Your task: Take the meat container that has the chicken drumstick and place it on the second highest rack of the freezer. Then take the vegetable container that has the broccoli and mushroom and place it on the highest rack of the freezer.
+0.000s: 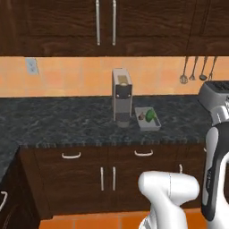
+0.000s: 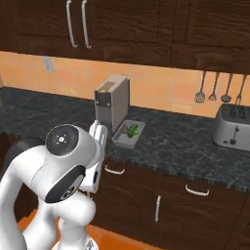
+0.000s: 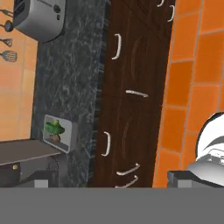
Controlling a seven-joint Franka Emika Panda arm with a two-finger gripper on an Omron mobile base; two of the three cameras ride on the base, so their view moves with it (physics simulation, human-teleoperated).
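White arm folded above its base, elbow raised, forearm dropping along the right side; gripper (image 3: 112, 178) points downward and sideways, its two dark fingertips spread wide, holding nothing.

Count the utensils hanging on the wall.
4, in a row on the orange tile backsplash above the toaster: a slotted spatula leftmost, then a whisk, a ladle and a fork. None seems hidden.

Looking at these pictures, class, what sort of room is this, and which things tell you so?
A kitchen, rendered: a dark stone counter under wooden cupboards, a toaster, and utensils hanging on the tiled wall.
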